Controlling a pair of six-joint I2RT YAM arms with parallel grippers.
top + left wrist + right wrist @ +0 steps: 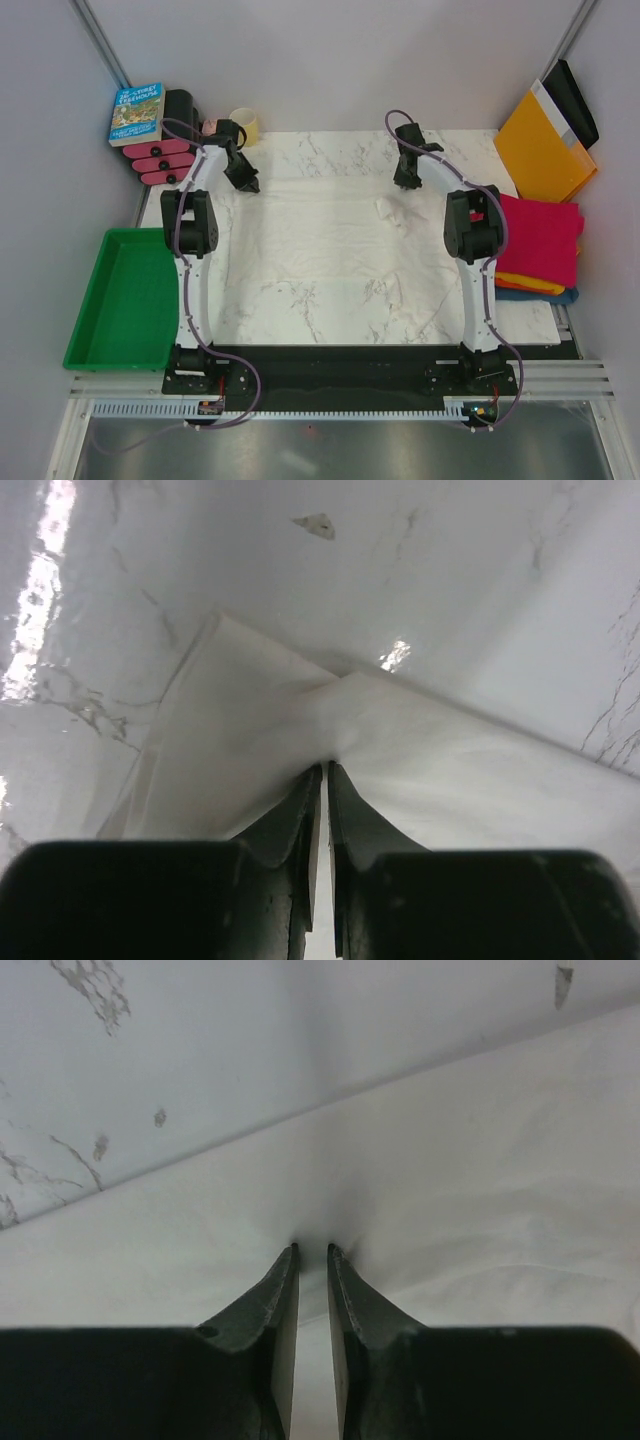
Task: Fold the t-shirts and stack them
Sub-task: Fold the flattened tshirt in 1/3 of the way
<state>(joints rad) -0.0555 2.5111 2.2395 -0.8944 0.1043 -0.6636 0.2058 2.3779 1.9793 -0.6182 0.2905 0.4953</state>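
Note:
A large thin white t-shirt [330,245] lies spread and wrinkled across the marbled table. My left gripper [248,185] is at its far left corner, shut on the cloth [250,730], which bunches at the fingertips. My right gripper [403,182] is at its far right edge, part open just above the white cloth [420,1190]. A stack of folded shirts sits at the right: crimson red [545,238] on top, orange [535,283] and dark blue [565,296] edges below.
A green tray [120,300] sits off the table's left edge. A book [137,112], pink objects [160,160], a dark cylinder [180,105] and a cream mug [246,124] stand at the far left. An orange-yellow envelope [545,150] leans at the far right.

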